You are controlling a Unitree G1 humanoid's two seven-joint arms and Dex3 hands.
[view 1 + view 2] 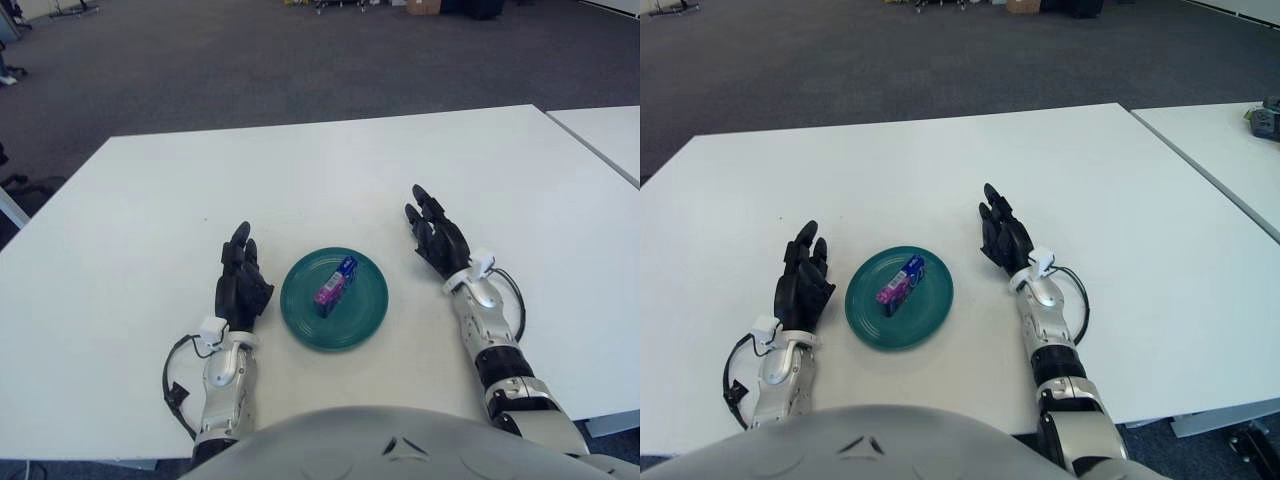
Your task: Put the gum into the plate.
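Observation:
A purple and blue gum pack (pixel 335 285) lies inside the round green plate (pixel 362 313) on the white table, near the plate's middle. My left hand (pixel 242 275) shows just left of the plate, fingers stretched out and holding nothing. My right hand (pixel 432 231) shows right of the plate, a little farther from me, fingers also stretched out and holding nothing. Neither hand touches the plate or the gum.
The white table (pixel 320 180) reaches far beyond the plate. A second white table (pixel 605 135) stands at the right across a narrow gap. Dark carpet floor lies beyond.

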